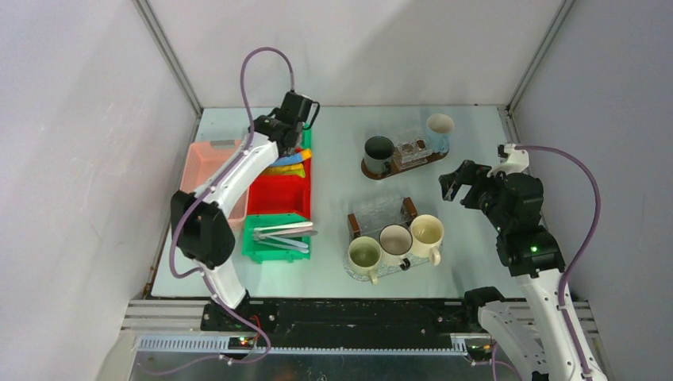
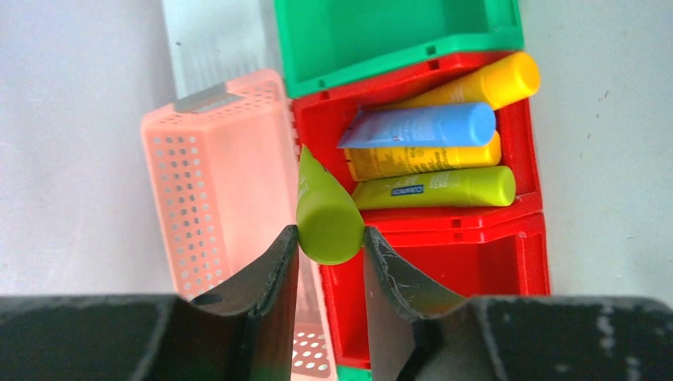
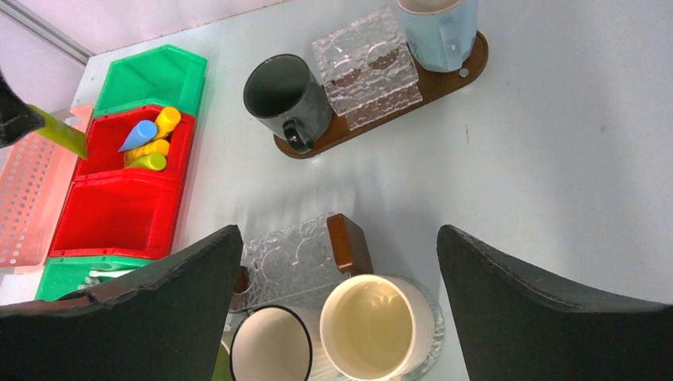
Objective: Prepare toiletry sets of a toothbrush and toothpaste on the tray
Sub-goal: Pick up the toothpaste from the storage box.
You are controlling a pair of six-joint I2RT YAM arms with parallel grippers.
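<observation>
Currently, the left gripper (image 2: 329, 238) is clamped on the capped end of a green toothpaste tube (image 2: 325, 214), one finger on each side. The tube is held off the desk (image 1: 341, 182), over the edge where the pink basket (image 2: 214, 175) meets the red bin (image 2: 317, 119). Four more tubes lie in the far compartment of that bin: a yellow tube (image 2: 476, 83), a blue tube (image 2: 421, 125), an orange-yellow tube (image 2: 421, 159) and a second green tube (image 2: 436, 188). They are stacked side by side and touching. Pale toothbrushes (image 1: 282, 232) lie in the near green bin (image 1: 258, 246), just beside the red bin. The right gripper (image 3: 337, 238) is released, jaws spread wide and grasping nothing. It hovers to the right of and behind the near tray (image 1: 381, 274), which carries a cream mug (image 3: 373, 325), a white mug (image 3: 270, 349) and a third mug (image 1: 365, 255) in a row. A clear holder (image 3: 290, 262) stands just behind them. Farther back, a wooden tray (image 3: 373, 123) carries a dark mug (image 3: 286, 95) and a pale blue mug (image 3: 440, 36), with a second clear holder (image 3: 365, 67) between them.
</observation>
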